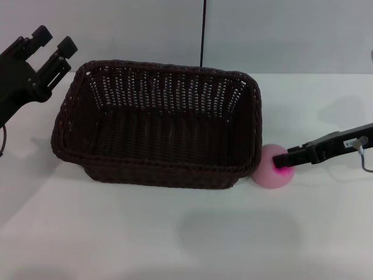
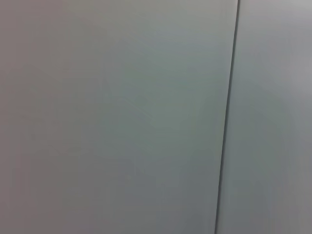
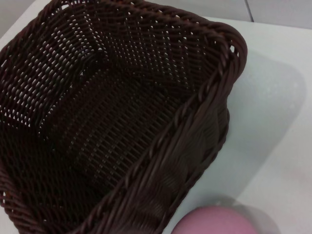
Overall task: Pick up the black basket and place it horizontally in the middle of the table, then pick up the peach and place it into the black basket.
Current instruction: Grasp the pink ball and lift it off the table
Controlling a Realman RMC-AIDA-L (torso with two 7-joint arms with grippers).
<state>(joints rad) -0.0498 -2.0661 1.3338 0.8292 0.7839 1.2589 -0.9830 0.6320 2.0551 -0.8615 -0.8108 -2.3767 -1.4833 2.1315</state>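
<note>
right now the small round pale pink toy peach (image 1: pixel 272 168) with its magenta blotch sits on the tabletop just beside the right end of the large rectangular dark woven wicker basket (image 1: pixel 157 125), close enough that i can't tell whether they touch. the basket lies lengthwise across the middle of the plain white tabletop (image 1: pixel 175 239), empty inside as far as the right wrist view shows, so i judge the basket step done and the peach pick under way.

my right gripper (image 1: pixel 285 158) reaches in from the right at the peach's level, its dark tip against the magenta side; i cannot tell whether its fingers are clenched on the fruit or merely beside it. my left gripper (image 1: pixel 51 44) is raised off to the left of the basket, fingers released and holding nothing; its wrist camera sees only wall.

my worry: the peach is round and smooth, so an off-centre squeeze could pop it out and roll it under the basket's sloped side or away across the tabletop. on the lift, the braided rim stands higher than the peach, so a low carry could clip it and shift the basket.

behind is a plain pale wall with one thin dark vertical seam (image 1: pixel 203 32).
</note>
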